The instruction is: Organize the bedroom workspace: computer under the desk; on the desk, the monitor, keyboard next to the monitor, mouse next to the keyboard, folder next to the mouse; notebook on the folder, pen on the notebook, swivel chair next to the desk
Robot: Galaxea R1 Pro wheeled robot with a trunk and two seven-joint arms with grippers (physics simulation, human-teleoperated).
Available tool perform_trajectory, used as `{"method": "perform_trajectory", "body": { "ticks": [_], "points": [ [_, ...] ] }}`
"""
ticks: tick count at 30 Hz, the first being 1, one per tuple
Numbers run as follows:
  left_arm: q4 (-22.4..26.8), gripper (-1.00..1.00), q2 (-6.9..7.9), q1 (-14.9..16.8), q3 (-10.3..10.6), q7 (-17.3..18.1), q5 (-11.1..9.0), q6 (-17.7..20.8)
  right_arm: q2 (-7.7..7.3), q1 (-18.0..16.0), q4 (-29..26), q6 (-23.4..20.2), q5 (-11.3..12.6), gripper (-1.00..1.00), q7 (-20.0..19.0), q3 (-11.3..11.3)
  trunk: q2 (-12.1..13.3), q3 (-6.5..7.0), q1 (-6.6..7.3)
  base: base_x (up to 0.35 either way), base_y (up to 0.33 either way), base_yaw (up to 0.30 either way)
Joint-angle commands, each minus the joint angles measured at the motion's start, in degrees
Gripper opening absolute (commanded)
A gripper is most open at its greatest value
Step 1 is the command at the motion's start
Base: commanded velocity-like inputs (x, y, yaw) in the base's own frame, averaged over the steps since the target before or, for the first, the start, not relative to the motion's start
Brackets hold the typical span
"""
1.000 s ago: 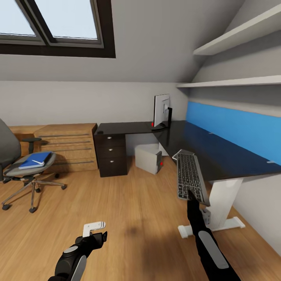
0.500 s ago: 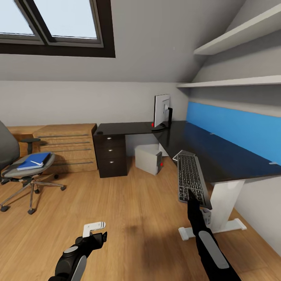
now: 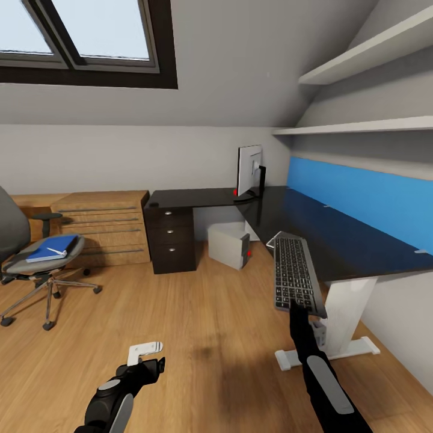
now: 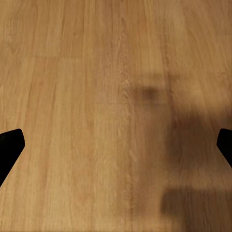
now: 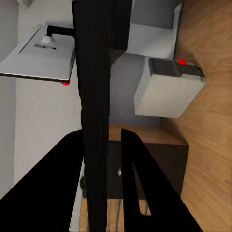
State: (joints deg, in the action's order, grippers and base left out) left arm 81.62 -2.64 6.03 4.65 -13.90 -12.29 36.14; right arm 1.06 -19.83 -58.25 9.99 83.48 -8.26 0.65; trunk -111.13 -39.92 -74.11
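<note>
Head view: my right gripper [image 3: 297, 308] is pinching the near end of the keyboard [image 3: 294, 274], a slim grey frame with dark keys, held tilted over the front edge of the desk [image 3: 337, 240] with its glossy black top. Monitor [image 3: 249, 170] stands upright at the desk's inner corner; boxy grey computer [image 3: 229, 245] sits on the oak plank floor [image 3: 198, 325] under it. Swivel chair [image 3: 36, 258], grey upholstery on a chrome base, is well apart from the desk and carries the blue folder [image 3: 53, 247] on its seat. Left gripper [image 4: 116, 145] hangs over bare floor, fingers spread wide.
</note>
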Motion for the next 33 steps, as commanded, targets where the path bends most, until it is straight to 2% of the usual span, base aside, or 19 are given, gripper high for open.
{"method": "perform_trajectory", "body": {
  "ticks": [1,8,20,25,29,33],
  "points": [
    [0.05,1.00,0.01,0.03,0.04,-0.51,-0.64,0.17,0.00,-0.03,0.06,0.20,0.81,-1.00,-0.36,0.12,-0.03,-0.06,0.01,0.000,0.000,0.000],
    [0.04,1.00,-0.07,0.03,0.07,-0.75,-0.63,0.16,-0.04,-0.03,-0.30,0.25,0.81,-1.00,-0.76,0.24,2.78,1.20,1.54,0.000,0.000,0.000],
    [-1.88,1.00,-0.05,0.03,0.05,-0.86,-0.45,0.16,0.28,0.63,-4.97,0.21,0.70,-1.00,-2.09,0.68,7.59,3.35,4.18,0.000,0.000,0.000],
    [-1.92,1.00,-0.08,0.03,0.01,-0.86,-0.38,0.15,0.41,3.56,-10.30,0.19,0.72,-1.00,-1.91,3.23,9.60,4.25,5.28,0.000,0.000,0.000],
    [-1.90,1.00,-0.06,0.03,0.01,-0.86,-0.44,0.15,0.32,4.67,-11.88,0.05,0.78,-1.00,-1.00,6.80,11.20,4.97,6.16,0.000,0.000,0.005],
    [-1.90,1.00,-0.07,0.03,0.01,-0.86,-0.45,0.15,0.16,5.12,-13.01,-0.02,0.80,-1.00,0.68,8.70,12.81,5.78,7.04,0.000,0.000,0.103]
  ]
}}
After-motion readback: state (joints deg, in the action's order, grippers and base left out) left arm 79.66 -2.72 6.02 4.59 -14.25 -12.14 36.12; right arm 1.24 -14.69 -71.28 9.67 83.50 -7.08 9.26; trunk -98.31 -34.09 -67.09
